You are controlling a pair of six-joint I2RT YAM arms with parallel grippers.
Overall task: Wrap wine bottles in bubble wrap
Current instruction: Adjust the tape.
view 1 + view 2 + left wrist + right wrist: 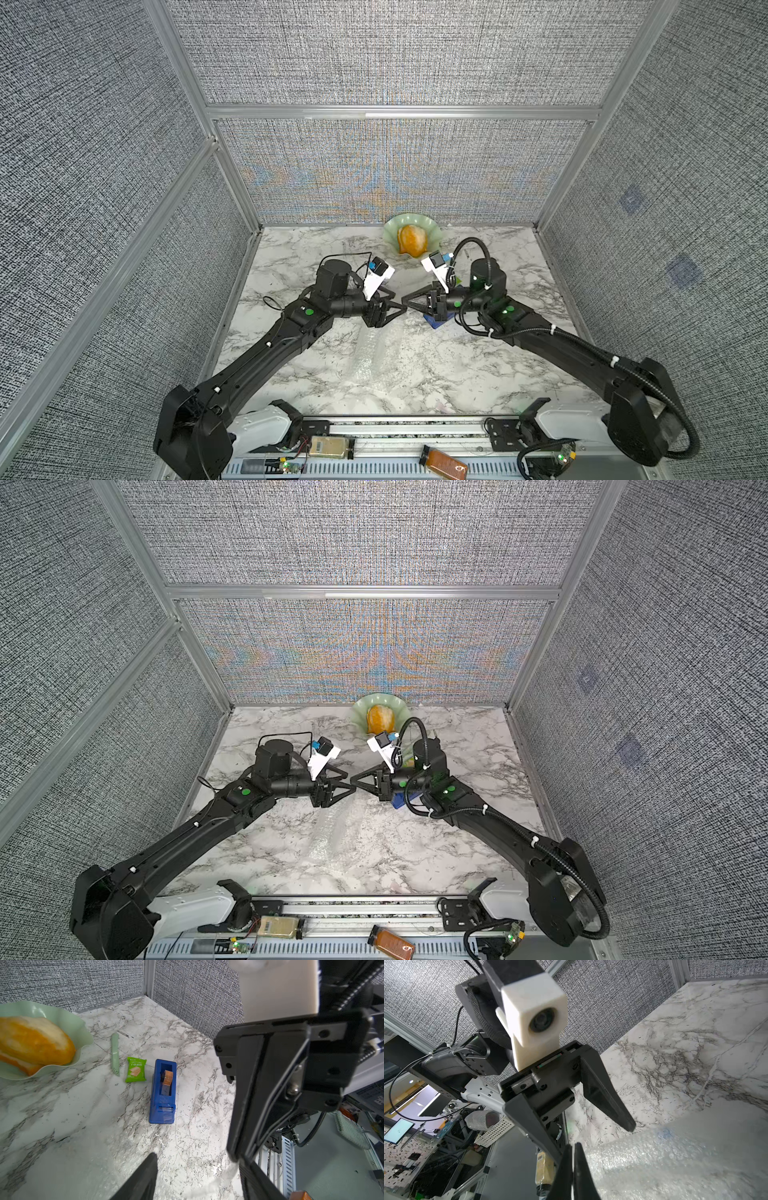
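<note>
Marble table [478,374] with two black robot arms meeting tip to tip over a heap of bubble wrap [374,353].

The left gripper [596,1139] has its two fingers spread well apart and grips nothing. The right gripper [235,1153] has its fingers pressed together close to the wrap; it is unclear whether a bit of wrap is pinched between them. The bubble wrap lies mid-table, just nearer the arm bases than the grippers, bunched into a long whitish mound. In the right wrist view a faint blue patch shows through it, but the wine bottle itself cannot be made out. A blue tape dispenser [163,1093] sits under the right wrist, with a small green packet [135,1069] just beside it and a pale green knife [115,1053] next along. A wavy green bowl [83,1028] at the back wall holds bread [35,1041].
</note>
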